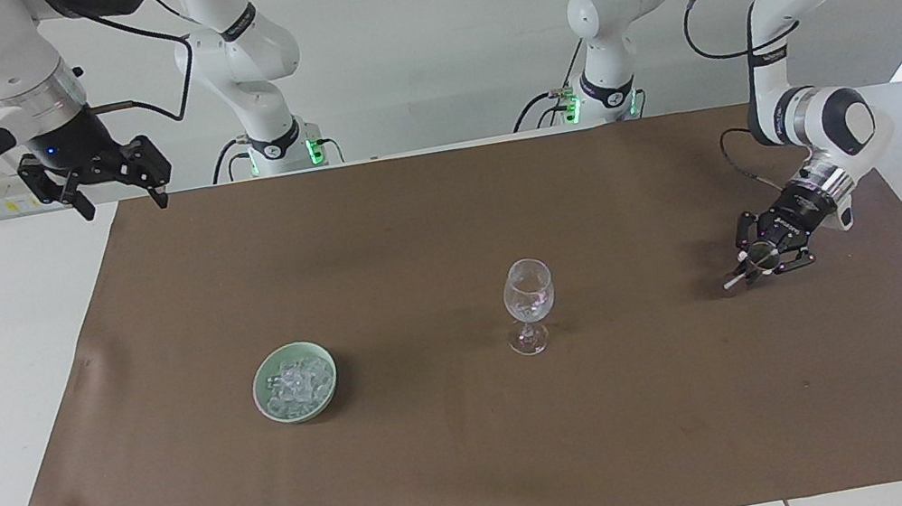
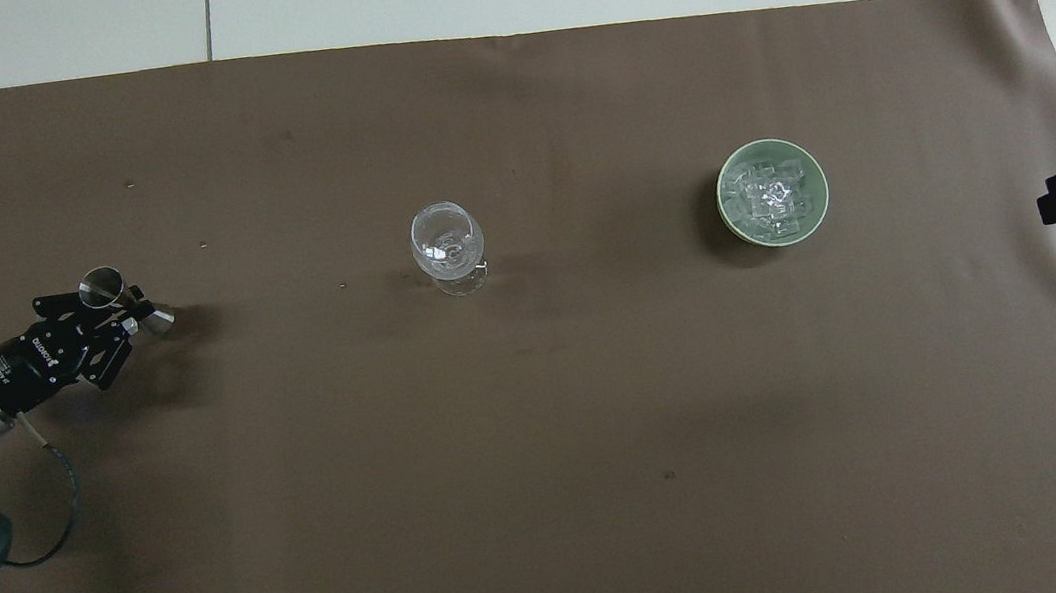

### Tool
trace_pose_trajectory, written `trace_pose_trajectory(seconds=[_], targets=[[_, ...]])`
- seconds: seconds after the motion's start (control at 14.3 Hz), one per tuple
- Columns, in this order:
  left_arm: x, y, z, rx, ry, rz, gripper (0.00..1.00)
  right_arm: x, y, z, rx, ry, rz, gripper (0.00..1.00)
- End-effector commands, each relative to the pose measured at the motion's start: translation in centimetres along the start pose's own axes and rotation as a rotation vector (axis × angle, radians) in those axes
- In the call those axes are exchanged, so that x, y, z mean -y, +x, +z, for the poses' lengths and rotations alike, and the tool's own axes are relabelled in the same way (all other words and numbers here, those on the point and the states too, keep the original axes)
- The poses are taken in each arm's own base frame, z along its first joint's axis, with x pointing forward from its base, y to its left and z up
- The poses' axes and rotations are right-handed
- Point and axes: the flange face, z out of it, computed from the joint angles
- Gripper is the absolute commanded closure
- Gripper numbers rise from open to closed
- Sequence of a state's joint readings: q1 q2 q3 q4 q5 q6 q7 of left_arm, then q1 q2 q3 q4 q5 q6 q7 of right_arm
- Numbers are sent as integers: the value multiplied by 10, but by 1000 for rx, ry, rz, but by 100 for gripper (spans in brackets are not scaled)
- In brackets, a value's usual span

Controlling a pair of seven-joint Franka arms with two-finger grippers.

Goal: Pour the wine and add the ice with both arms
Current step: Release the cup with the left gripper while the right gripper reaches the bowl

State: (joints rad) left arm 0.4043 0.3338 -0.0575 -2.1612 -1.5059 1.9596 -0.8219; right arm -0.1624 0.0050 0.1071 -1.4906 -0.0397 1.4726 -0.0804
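Two grippers, one wine glass (image 1: 530, 302) as landmark, standing upright on the brown cloth (image 1: 487, 467).

Item 1, left gripper (image 1: 754, 265): hanging low over the cloth, well apart from the glass toward the left arm's end of the table. Fingers are clamping a small steel jigger (image 2: 117, 295) at its waist, the jigger lying tilted on its side, one cup showing its open mouth in the overhead view. Whether any liquid is sitting in it cannot be told.

Item 2, right gripper (image 1: 115, 192): waiting high over the cloth, about midway between its front and back, toward the right arm's end of the table, jaws standing wide and holding nothing.

Item 3, the ice (image 1: 297, 387): lying heaped in a green bowl (image 1: 268, 407), beside the glass toward the right arm's end, well apart from both sets of jaws.

Step in hand, by judgement: the jigger is being handled at the pouring stage. Next move is likely calling for the right gripper to descend onto the bowl's ice.
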Motion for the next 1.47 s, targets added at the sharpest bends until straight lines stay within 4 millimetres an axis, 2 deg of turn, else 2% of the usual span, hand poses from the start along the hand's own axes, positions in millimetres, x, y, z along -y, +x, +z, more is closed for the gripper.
trace_pose_trajectory(seconds=[0.0,0.63,1.19,1.4], targets=[[3,2,-2,28,-13,5,100,2,-5,0,-4,14,13,0],[12,13,12,34,-68,13,100,2,-5,0,-4,14,13,0],[16,17,16,25,-82,6,100,2,-5,0,-4,14,13,0],[16,17,17,24,-82,7,91,2,-5,0,-4,14,13,0]])
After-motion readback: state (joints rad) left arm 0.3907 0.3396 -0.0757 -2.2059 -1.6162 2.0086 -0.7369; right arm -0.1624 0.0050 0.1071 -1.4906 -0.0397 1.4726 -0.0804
